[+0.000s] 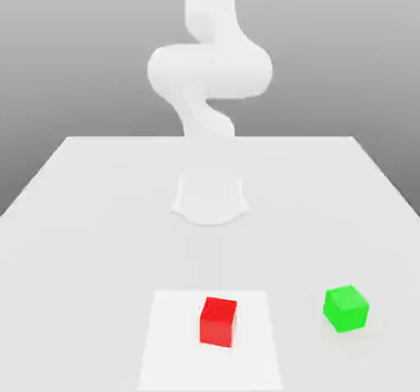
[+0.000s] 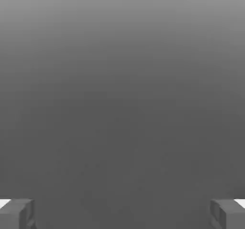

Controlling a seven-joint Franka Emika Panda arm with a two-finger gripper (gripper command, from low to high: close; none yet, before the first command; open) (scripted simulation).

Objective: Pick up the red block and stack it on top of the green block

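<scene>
Exterior view: The white arm [image 1: 209,62] rises from a round base [image 1: 210,199] mounted at the middle of the white table [image 1: 82,218]. Its upper links curve above the base and run out past the top of the frame. The red block [image 1: 218,321] sits on a lighter square patch [image 1: 172,341] of the table, near the front edge and roughly in line with the base. The green block [image 1: 346,307] rests on the bare table toward the exterior view's right, well apart from the red block and turned slightly relative to it. Both blocks are flat on the surface, with nothing touching them.

Hand view: The pincer [image 2: 122,213] is spread wide. Its two grey fingertips [image 2: 16,213] appear at opposite corners of the frame with an open gap between them, pinching nothing. A plain grey backdrop lies beyond them.
</scene>
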